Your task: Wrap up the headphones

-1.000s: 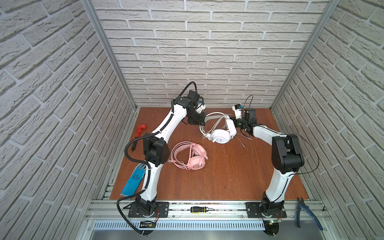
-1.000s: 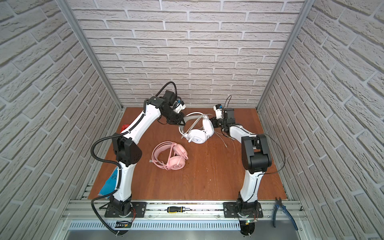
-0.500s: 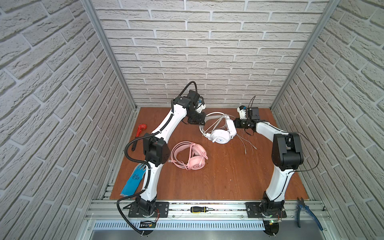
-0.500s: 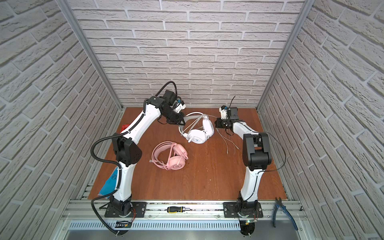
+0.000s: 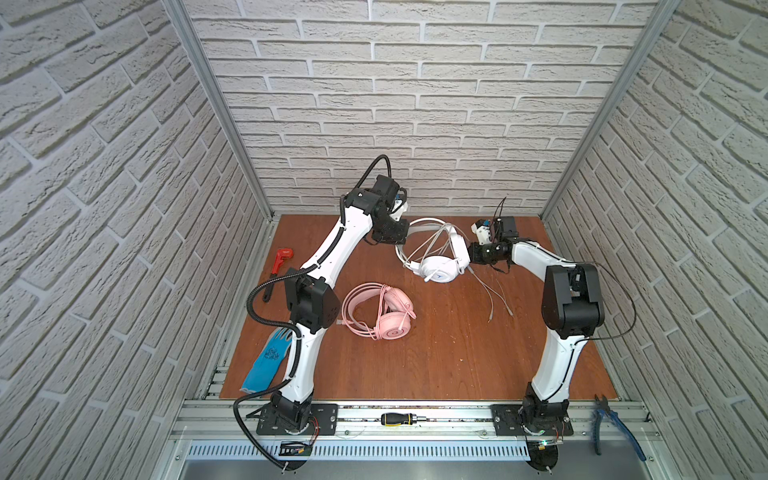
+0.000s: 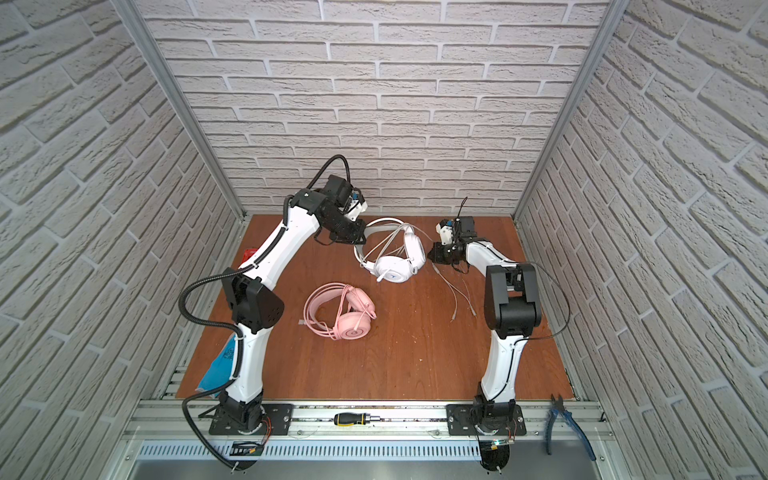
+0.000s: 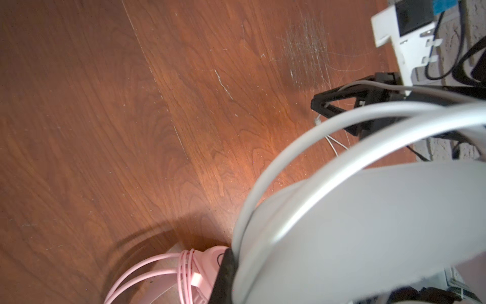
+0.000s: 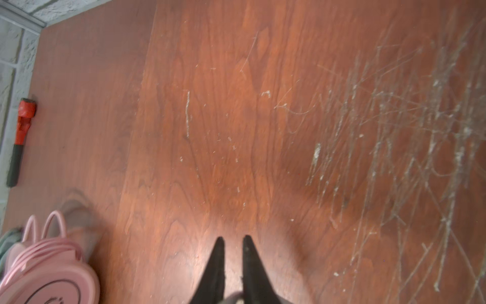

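Cable-winding on white headset [image 5: 440, 268], by the look of it. Held up above far-centre of table [image 5: 415, 374], headband clenched in left gripper [image 5: 404, 236]. Right gripper [image 8: 233, 241] just right of the earcup, jaws slightly parted, nothing visibly pinched. Pinch loose white cable [image 5: 492, 297] close to the earcup, keep taut, loop round headband without tugging. Pink headset [image 5: 390, 322] lies near-left, cable bundled. Blue mark on white earcup, dark ring on pink; no readable writing.
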`<state>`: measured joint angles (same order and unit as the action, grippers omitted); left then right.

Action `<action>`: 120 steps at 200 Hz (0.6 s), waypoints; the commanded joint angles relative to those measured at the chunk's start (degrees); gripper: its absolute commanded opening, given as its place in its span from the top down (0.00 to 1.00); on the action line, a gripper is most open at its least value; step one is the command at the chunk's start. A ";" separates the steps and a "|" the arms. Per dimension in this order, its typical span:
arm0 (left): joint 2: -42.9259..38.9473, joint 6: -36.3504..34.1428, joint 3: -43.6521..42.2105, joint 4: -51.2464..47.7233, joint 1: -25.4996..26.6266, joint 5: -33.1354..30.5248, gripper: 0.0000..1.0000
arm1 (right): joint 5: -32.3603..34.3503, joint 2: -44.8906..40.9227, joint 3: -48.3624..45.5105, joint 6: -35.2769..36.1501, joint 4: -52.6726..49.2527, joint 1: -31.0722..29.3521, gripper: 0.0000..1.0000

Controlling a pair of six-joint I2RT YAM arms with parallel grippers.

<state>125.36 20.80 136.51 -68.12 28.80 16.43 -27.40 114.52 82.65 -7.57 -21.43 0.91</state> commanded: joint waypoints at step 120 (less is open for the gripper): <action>2.38 11.90 4.38 -3.89 0.41 -16.02 1.00 | -4.40 -29.79 -3.95 0.07 -6.60 -0.23 0.75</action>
<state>127.48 28.01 139.24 -72.18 28.95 3.11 -28.47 89.25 79.94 -7.97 -26.33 0.97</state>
